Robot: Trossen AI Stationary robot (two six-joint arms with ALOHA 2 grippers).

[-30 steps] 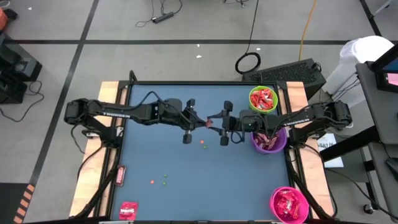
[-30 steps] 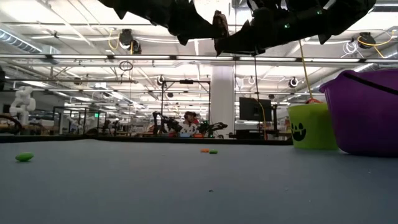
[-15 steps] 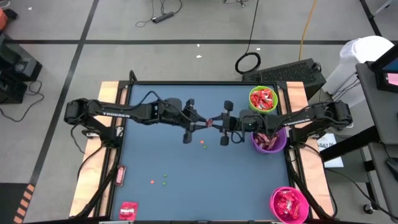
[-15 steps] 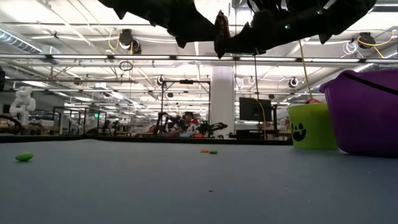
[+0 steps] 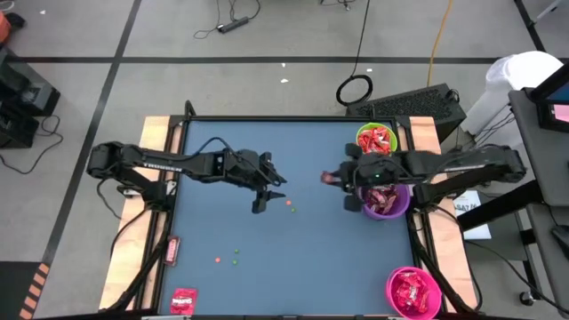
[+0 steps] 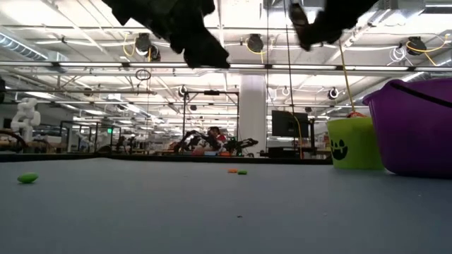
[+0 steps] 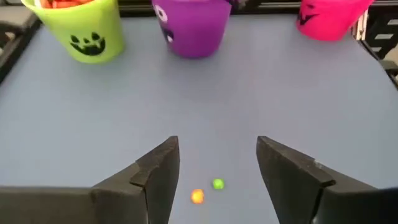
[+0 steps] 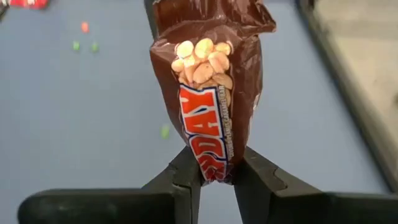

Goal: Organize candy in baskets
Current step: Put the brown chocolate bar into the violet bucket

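We hold one candy bar (image 8: 211,93) clamped in the right gripper (image 8: 217,177), beside the purple basket (image 5: 384,201) near the table's right edge; probably it belongs there. Centre over the rim, then release. The left gripper (image 7: 217,165) hangs spread and empty.

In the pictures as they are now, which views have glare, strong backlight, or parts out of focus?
Low view: bright ceiling lights behind turn both arms into dark silhouettes. Right wrist view: the candy bar in the right hand is sharp, with shine on its wrapper; the table behind is soft. Left wrist view: even light, open left hand sharp, baskets slightly soft.
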